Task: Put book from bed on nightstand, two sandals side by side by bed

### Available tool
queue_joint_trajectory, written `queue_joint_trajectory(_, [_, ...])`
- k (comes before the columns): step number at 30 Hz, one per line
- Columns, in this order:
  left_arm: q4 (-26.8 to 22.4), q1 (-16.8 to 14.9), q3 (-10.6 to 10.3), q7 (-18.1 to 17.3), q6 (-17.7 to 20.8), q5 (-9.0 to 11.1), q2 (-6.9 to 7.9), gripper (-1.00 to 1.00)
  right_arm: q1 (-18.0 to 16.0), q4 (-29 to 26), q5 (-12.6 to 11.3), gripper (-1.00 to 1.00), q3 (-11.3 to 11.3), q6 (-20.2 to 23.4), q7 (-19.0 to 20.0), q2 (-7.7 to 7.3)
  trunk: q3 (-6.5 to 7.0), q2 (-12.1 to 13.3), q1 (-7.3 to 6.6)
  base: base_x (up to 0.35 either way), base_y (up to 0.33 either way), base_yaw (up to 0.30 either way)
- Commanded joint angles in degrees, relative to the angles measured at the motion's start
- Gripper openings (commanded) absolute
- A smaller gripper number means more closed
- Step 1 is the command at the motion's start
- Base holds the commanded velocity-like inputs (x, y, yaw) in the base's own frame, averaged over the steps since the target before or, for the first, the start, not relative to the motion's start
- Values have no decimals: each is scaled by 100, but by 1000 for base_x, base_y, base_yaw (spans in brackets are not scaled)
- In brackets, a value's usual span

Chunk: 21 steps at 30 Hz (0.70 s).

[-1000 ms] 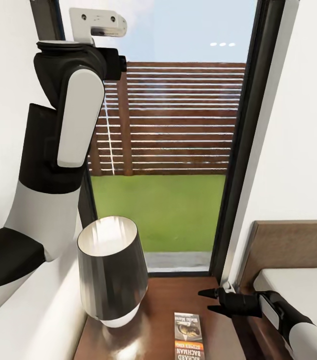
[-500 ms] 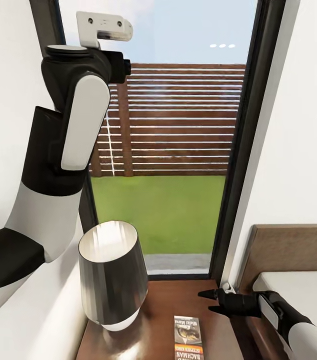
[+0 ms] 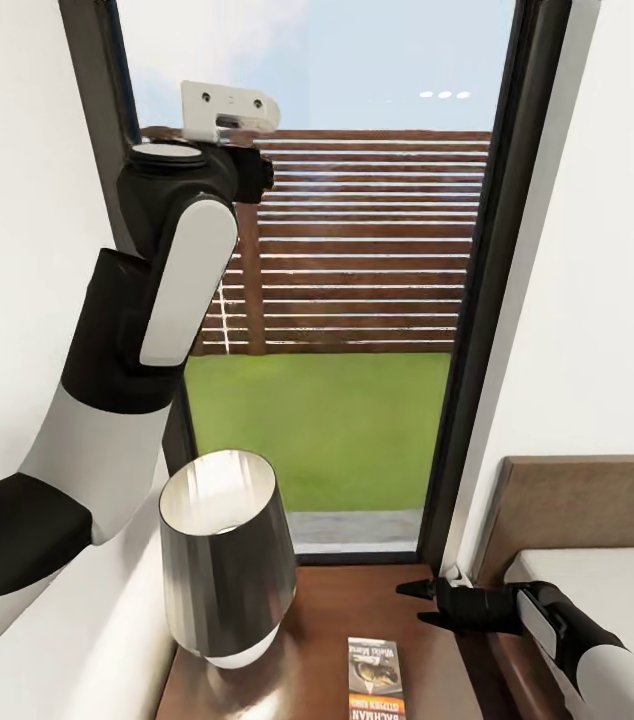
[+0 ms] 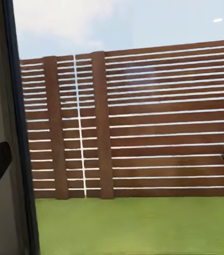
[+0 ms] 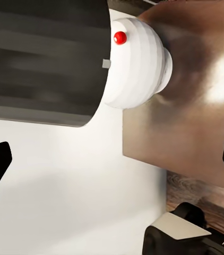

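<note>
Nearest, at six o'clock in the head view: book [image 3: 375, 680] flat on the nightstand tabletop [image 3: 322, 610], cover up, lower part cut by the frame. Likely light, thin and floppy; best pinched along a long side if shifted again.

At four o'clock, right gripper [image 3: 419, 605], parted and empty, hovering just past the book's far corner, over the tabletop's bed-side edge. Bed [image 3: 597, 570] with headboard close at three to four o'clock.

At seven to eight o'clock, lamp [image 3: 225, 560] with dark shade, near the book; tippable, so little room on that side.

Farther, at eleven o'clock, left arm raised; left gripper [image 4: 112, 162] spread wide, empty, facing the window [image 3: 337, 300] and fence [image 3: 357, 240].
</note>
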Motion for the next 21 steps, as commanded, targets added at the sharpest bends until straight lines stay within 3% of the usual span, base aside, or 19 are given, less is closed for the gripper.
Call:
queue_joint_trajectory(1, [-2,34,-27,60,19,51,1,100,-2,-4,-45,100,39,25,-26,-7,12,38,-23,0,0,0])
queue_joint_trajectory(8, [-1,405,-224,66,19,45,18,100,-1,5,-48,100,37,-304,-359,-3,137,318,-177,0,0,0])
queue_joint_trajectory(21, [-1,731,-318,68,19,42,28,100,-3,20,-47,100,37,-546,-707,0,371,840,-462,0,0,0])
